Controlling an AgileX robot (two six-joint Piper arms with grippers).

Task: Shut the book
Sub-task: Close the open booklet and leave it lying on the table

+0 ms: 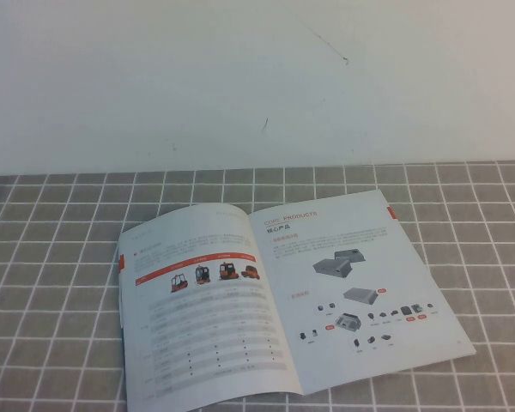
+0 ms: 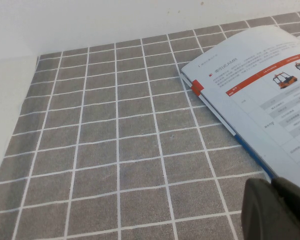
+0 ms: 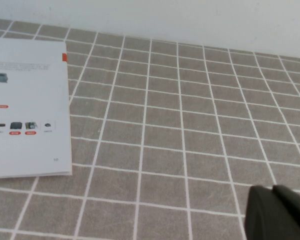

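Note:
An open book (image 1: 283, 300) lies flat on the grey tiled cloth, its pages printed with pictures of machines and devices. Neither arm shows in the high view. My left gripper (image 2: 271, 184) hovers low just off the book's (image 2: 260, 85) left-page edge, where a blue cover edge and a red tab (image 2: 197, 89) show; its two dark fingers are pressed together, holding nothing. My right gripper (image 3: 273, 190) hangs over bare tiles well to the side of the book's right page (image 3: 25, 110), its fingers likewise together and empty.
The grey cloth with a white grid (image 1: 463, 223) covers the table and ends at a white wall (image 1: 257, 77) behind. At the far left the cloth's edge meets bare white table (image 2: 10, 90).

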